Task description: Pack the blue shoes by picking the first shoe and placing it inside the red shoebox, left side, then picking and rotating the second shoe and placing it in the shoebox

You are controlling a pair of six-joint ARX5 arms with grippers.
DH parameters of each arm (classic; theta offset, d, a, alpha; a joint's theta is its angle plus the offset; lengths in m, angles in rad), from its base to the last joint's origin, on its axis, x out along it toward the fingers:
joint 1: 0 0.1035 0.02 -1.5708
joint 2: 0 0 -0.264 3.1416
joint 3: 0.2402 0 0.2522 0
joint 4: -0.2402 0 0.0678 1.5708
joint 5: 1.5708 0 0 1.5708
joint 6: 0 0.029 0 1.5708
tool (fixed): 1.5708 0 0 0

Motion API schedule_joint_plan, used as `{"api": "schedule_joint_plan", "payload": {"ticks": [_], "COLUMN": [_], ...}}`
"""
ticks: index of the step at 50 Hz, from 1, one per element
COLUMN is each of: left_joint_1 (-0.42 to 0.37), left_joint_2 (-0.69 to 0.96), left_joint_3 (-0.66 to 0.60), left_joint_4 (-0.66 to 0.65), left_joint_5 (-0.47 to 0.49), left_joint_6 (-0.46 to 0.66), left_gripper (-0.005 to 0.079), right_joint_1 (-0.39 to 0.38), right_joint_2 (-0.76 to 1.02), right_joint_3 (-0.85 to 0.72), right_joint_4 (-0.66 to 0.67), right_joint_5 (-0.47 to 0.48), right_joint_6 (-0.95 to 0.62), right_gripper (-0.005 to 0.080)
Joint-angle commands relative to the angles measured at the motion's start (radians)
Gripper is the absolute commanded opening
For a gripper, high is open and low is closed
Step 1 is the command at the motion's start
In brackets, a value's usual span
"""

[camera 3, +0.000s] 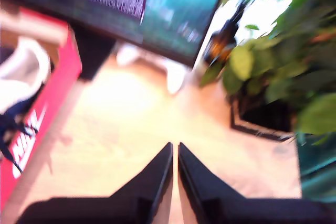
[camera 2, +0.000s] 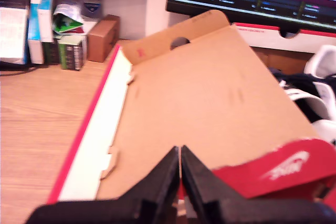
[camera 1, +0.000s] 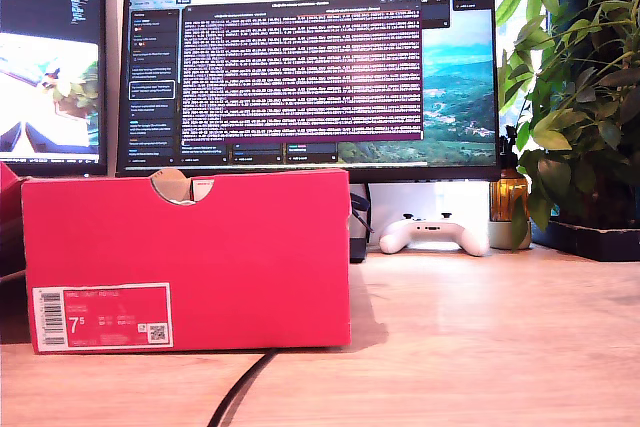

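1. Two shoes are due in the red shoebox (camera 1: 186,259), and as far as the pictures show, at least part of that packing is already done: navy and white shoe parts (camera 2: 315,100) lie beyond the edge of the open lid (camera 2: 210,103) in the first wrist view, apparently inside the box.
2. The second wrist view, though blurred, shows a white and navy shoe (camera 3: 21,87) sitting in the red box (camera 3: 47,108). Whether both shoes are in, I cannot tell.
3. From the exterior view the box stands on the desk (camera 1: 480,337) at that view's left, its labelled end facing the camera; no shoe lies on the desk outside it, and neither arm shows there.
4. My first gripper (camera 2: 180,169) has its jaws pressed together with nothing between them, poised over the lid.
5. My second gripper (camera 3: 175,163) is likewise closed and empty, above bare desk between the box and the potted plant (camera 3: 273,72).
6. My judgement: the task is at or near its end, with at most the rotated second shoe left to confirm.
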Motion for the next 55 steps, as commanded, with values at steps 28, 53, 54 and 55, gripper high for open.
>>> {"api": "schedule_joint_plan", "payload": {"ticks": [28,53,54,55], "left_joint_1": [0.005,0.005,0.005,0.005], "left_joint_2": [-0.008,-0.008,-0.008,-0.008], "left_joint_3": [-0.04,-0.04,-0.04,-0.04], "left_joint_4": [0.004,0.004,0.004,0.004], "left_joint_5": [-0.001,-0.001,-0.001,-0.001], "left_joint_6": [0.008,0.008,0.008,0.008], "left_gripper": [-0.0021,-0.0021,-0.0021,-0.0021], "right_joint_1": [-0.072,-0.136,-0.143,-0.15], "right_joint_2": [-0.166,-0.334,-0.339,-0.343], "right_joint_3": [-0.195,-0.462,-0.474,-0.488], "right_joint_4": [0.082,0.29,0.296,0.302], "right_joint_5": [0.029,0.027,0.02,0.009], "right_joint_6": [0.034,0.107,0.106,0.106], "right_gripper": [0.0,0.0,0.0,0.0]}}
